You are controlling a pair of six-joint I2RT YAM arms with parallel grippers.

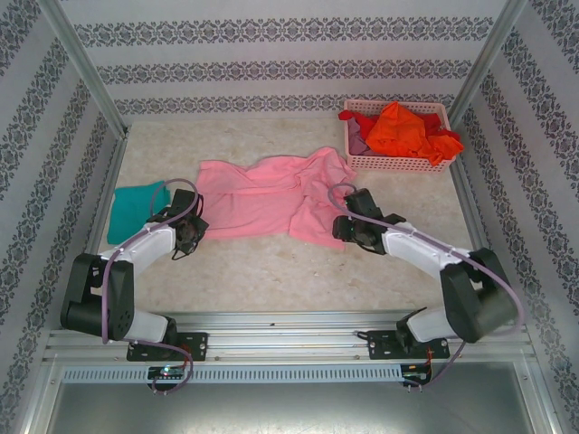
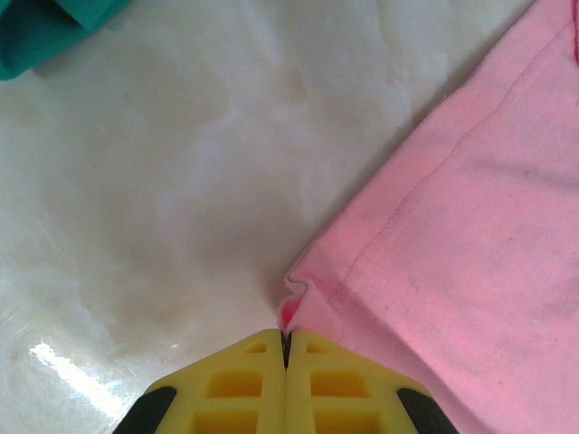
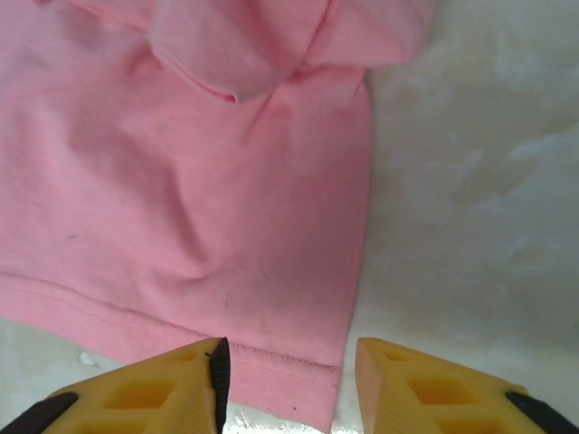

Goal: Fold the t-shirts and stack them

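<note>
Left hand (image 2: 286,339) is shut on only the very tip of one hem corner of the pink t-shirt (image 1: 262,194). The right hand (image 3: 289,357) stands half wide over the other hem corner and grips nothing yet. The shirt lies across the middle of the desk (image 1: 271,280), bunched on its right side. I think the small pinch may slip when lifted, and an uneven pull would fold it crooked. The near edge has free room. The teal t-shirt (image 1: 134,208) at the left edge and the basket (image 1: 389,164) in the far right corner limit sideways moves.
</note>
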